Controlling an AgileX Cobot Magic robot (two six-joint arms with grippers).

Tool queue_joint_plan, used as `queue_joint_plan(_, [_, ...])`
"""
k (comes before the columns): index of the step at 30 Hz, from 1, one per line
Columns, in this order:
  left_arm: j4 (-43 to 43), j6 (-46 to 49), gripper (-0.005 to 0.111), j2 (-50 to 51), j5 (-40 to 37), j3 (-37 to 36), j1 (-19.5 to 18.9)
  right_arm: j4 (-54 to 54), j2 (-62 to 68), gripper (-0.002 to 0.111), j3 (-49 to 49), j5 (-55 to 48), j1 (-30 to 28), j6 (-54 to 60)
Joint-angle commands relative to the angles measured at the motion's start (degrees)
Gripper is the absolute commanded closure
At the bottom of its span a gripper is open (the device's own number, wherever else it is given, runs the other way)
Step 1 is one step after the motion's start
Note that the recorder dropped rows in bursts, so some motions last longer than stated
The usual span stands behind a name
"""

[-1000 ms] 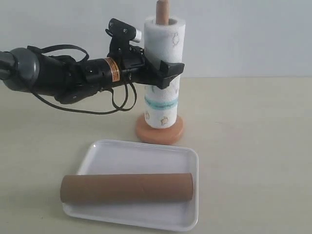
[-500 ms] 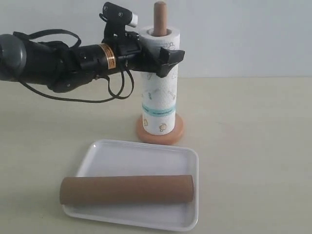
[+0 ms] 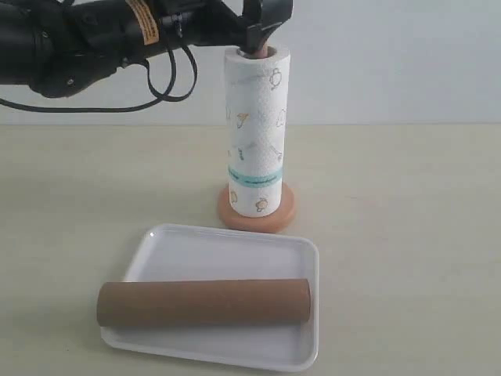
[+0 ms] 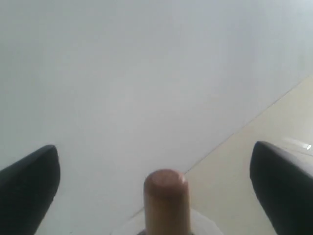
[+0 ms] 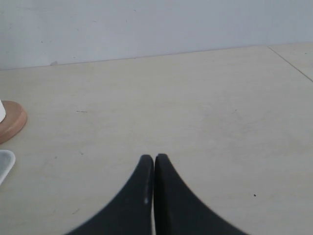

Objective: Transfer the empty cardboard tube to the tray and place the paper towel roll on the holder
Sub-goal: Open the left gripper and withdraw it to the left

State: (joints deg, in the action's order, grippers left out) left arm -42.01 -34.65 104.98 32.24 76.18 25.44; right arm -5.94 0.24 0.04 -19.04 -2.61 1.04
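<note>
Paper towel roll (image 3: 256,133) stands upright on the holder (image 3: 286,210), threaded over the pole and seated down on the round base. It's directly under the L hand (image 3: 266,19), which hangs open just above the roll's top. Fingers are spread wide w/ nothing in them, and the pole tip pokes up btw them, touching neither as far as I can tell.

Handling, by my guess:
- Roll is light and soft and dents under a hard pinch; the outer sheet may slip or unwind.
- If it needs another grab, take it across the mid-body w/ a wide, gentle squeeze, not at the rim.

Cardboard tube (image 3: 203,303) lies on its side in the tray (image 3: 227,251), well below and nearer the camera than the L hand. It's prob. light and stiff-ish but crushable, and round, so it may roll.

R hand (image 5: 154,166) is clenched shut on nothing, low over bare tabletop (image 3: 407,235), w/ the holder base off to one side.

Both steps look done.
</note>
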Motion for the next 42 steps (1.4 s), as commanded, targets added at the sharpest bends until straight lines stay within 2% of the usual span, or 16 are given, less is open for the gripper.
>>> queue_joint_plan(1, [0.47,-4.25,0.009,-2.49,3.0,-0.08,0.4,0.4,-0.24,0.108,-0.04,0.46,-0.24,0.14])
queue_joint_plan(7, [-2.28,-7.55,0.009,-4.82,6.07,-0.08,0.4,0.4,-0.24,0.108,-0.04,0.46,-0.24,0.14])
queue_joint_plan(14, [-7.73,-11.71,0.009,-8.27,4.31,-0.08,0.4,0.4,-0.24,0.108,-0.04,0.46,-0.24,0.14])
queue_joint_plan(17, [-12.01,-15.12,0.015,-9.59,2.24,-0.08,0.4,0.4,-0.24,0.108,-0.04,0.46,-0.24,0.14])
queue_joint_plan(20, [-18.31,-19.8,0.031,-10.78,-0.99,-0.08,0.4,0.4,-0.24,0.108,-0.04,0.46,-0.24,0.14])
queue_joint_plan(27, [-38.92,-33.59,0.101,-12.26,-3.57,-0.08,0.4,0.4,-0.24,0.108,-0.04,0.46,-0.24,0.14])
queue_joint_plan(31, [-52.19,-46.36,0.103,-13.17,-3.31,-0.2,0.4,0.4,-0.24,0.108,-0.04,0.46,-0.24,0.14])
queue_joint_plan(33, [-55.63,-49.51,0.103,-14.31,-3.31,-1.35,0.4,0.4,-0.24,0.108,-0.04,0.46,-0.24,0.14])
queue_joint_plan(38, [-55.56,-49.86,0.103,-18.2,-3.36,-7.61,0.4,0.4,-0.24,0.108,-0.04,0.46,-0.24,0.14])
queue_joint_plan(42, [-51.83,-49.76,0.103,-20.95,-4.9,-14.01,0.4,0.4,-0.24,0.108,-0.04,0.46,-0.24,0.14])
